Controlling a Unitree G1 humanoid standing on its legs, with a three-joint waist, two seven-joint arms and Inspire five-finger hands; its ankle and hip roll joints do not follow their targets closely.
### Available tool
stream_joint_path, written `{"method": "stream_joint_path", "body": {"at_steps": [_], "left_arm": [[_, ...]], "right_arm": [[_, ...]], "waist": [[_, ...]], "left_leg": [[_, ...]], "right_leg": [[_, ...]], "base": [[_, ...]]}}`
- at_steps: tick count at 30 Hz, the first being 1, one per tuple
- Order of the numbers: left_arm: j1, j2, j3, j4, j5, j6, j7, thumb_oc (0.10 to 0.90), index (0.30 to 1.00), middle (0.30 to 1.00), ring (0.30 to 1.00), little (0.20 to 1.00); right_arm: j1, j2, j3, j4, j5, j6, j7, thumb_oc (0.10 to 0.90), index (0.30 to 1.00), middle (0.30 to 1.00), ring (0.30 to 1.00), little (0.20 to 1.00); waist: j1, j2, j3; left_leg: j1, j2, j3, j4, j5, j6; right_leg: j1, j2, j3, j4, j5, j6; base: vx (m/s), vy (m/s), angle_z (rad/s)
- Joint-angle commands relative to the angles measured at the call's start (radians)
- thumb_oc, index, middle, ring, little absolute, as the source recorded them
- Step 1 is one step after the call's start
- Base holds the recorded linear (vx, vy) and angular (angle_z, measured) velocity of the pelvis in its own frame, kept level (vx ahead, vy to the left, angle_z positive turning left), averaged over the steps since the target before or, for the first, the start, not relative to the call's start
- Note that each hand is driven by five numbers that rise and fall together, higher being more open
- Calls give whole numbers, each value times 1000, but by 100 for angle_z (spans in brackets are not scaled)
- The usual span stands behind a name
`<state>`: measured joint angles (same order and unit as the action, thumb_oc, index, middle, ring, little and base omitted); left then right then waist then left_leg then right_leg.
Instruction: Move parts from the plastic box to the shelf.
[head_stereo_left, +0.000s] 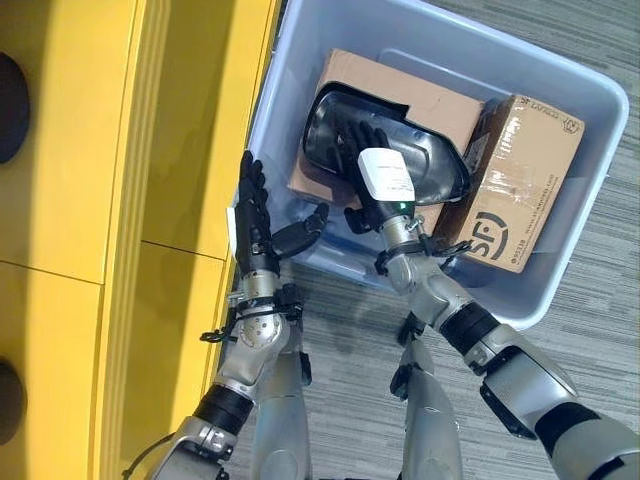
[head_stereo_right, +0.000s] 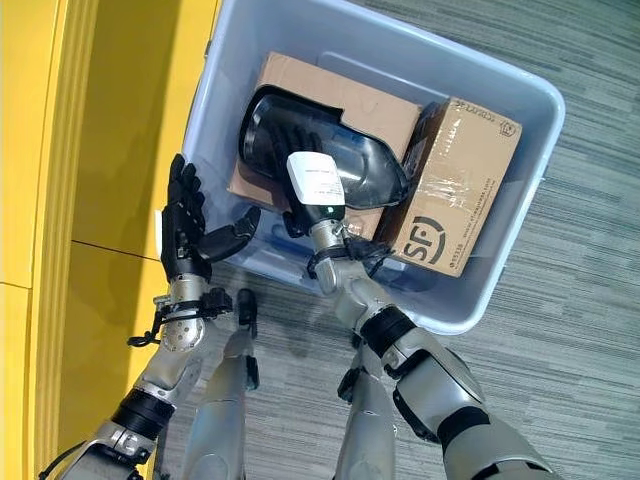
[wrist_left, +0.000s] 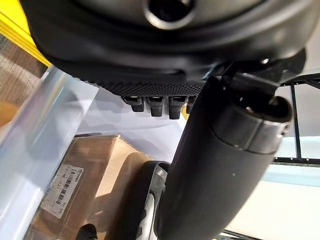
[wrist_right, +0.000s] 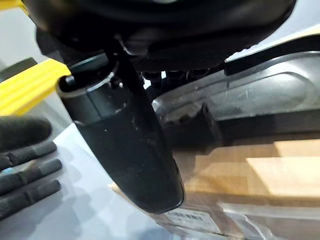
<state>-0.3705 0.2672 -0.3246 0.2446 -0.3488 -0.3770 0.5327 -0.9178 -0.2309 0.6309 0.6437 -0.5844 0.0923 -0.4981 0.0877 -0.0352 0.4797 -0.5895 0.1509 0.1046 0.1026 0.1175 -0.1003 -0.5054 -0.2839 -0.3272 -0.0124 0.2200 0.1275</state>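
Carpet (head_stereo_left: 600, 260) grey, yellow shelf (head_stereo_left: 70, 150) beside; left robot hand (head_stereo_left: 255, 215) released, right robot hand (head_stereo_left: 365, 150) flat on black part (head_stereo_left: 430, 155).

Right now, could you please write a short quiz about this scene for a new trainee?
1. True or false: the left hand holds the black part.
2. Which hand rests on the black part? A. left B. right
3. What lies under the black part inside the plastic box?

Key
1. False; it is open beside the box's wall.
2. B
3. A flat cardboard box; a second carton leans beside it.
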Motion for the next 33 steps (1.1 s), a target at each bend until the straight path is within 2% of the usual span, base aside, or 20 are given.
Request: {"method": "stream_joint_path", "body": {"at_steps": [1, 10, 18, 24, 33], "left_arm": [[80, -13, -27, 67, -115, 66, -9, 900, 1000, 1000, 1000, 1000], [76, -9, -45, 72, -127, 61, -14, 900, 1000, 1000, 1000, 1000], [68, -3, -82, 76, -158, 47, -35, 900, 1000, 1000, 1000, 1000], [54, 0, -114, 90, -176, 47, -57, 900, 1000, 1000, 1000, 1000], [50, 2, -135, 105, -191, 43, -78, 900, 1000, 1000, 1000, 1000]], "right_arm": [[-145, 31, -4, -43, 8, -49, -42, 900, 1000, 1000, 1000, 1000], [-188, 65, 2, 98, 59, -39, -49, 900, 1000, 1000, 1000, 1000], [-266, 94, 4, 378, 148, -24, -65, 900, 1000, 1000, 1000, 1000], [-321, 89, 4, 533, 217, -27, -63, 900, 1000, 1000, 1000, 1000], [-348, 59, 16, 621, 256, -32, -44, 900, 1000, 1000, 1000, 1000]], "waist": [[-2, 14, 40], [12, 23, 40], [48, 48, 40], [72, 68, 40], [91, 84, 40]], "left_leg": [[63, -8, 37, 0, -36, -7], [53, -12, 29, 7, -42, -5], [44, -20, 20, 14, -41, -3], [42, -22, 16, 19, -40, -1], [41, -27, 11, 24, -40, 2]], "right_leg": [[128, -64, 84, 198, -109, 80], [125, -66, 80, 205, -117, 80], [129, -67, 72, 205, -123, 79], [127, -70, 69, 215, -132, 77], [127, -71, 68, 225, -139, 75]], "base": [[0, 0, 0], [0, 0, 0], [0, 0, 0], [5, 6, 3], [5, 3, 4]]}}
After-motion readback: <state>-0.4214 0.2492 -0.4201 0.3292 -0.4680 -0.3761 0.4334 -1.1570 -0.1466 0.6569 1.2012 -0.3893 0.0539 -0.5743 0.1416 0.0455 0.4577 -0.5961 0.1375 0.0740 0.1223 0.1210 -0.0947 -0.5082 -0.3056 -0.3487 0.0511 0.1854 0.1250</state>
